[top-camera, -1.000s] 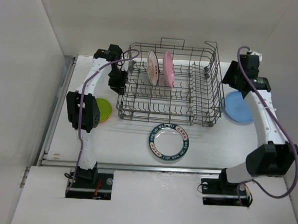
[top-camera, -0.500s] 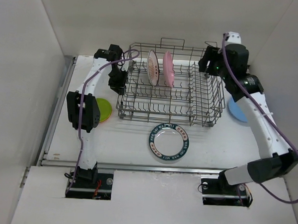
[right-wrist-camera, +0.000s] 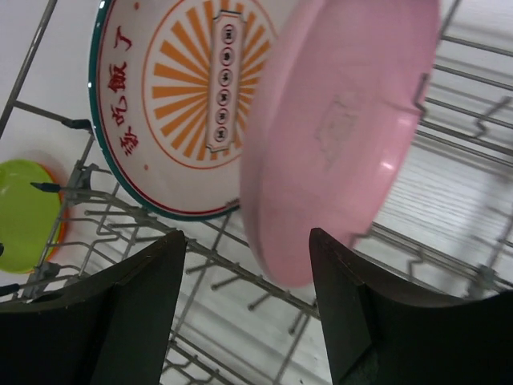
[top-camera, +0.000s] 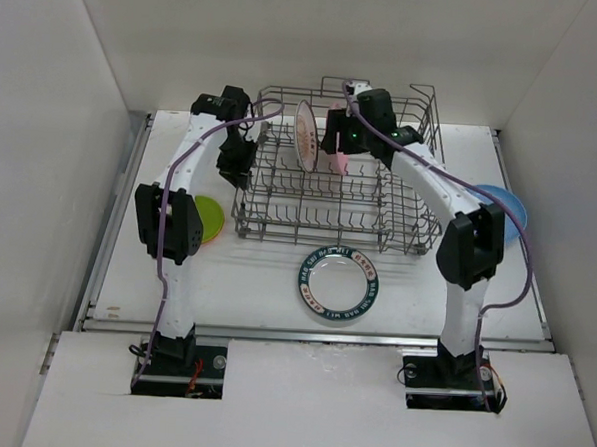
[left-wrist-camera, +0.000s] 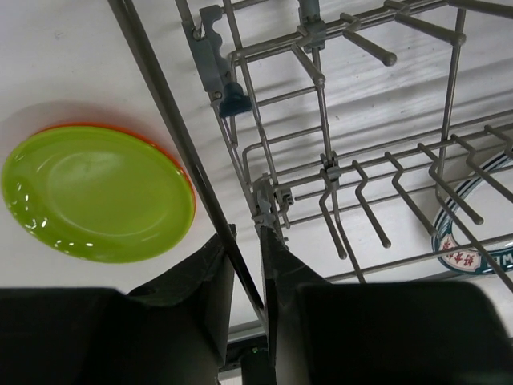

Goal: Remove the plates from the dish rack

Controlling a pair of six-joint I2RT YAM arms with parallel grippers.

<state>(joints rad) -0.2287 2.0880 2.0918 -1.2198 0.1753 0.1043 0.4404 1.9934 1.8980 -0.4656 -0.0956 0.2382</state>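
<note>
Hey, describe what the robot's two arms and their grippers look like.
Both the left arm and right arm have slim white links joined by boxy black joint housings. A purple cable trails along each. The left gripper and right gripper have broad, flat, dark matte fingers. No markings are readable.

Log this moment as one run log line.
left gripper: shut on dish rack rim | right gripper: open, at pink plate | in rack: pink plate, patterned white plate
</note>
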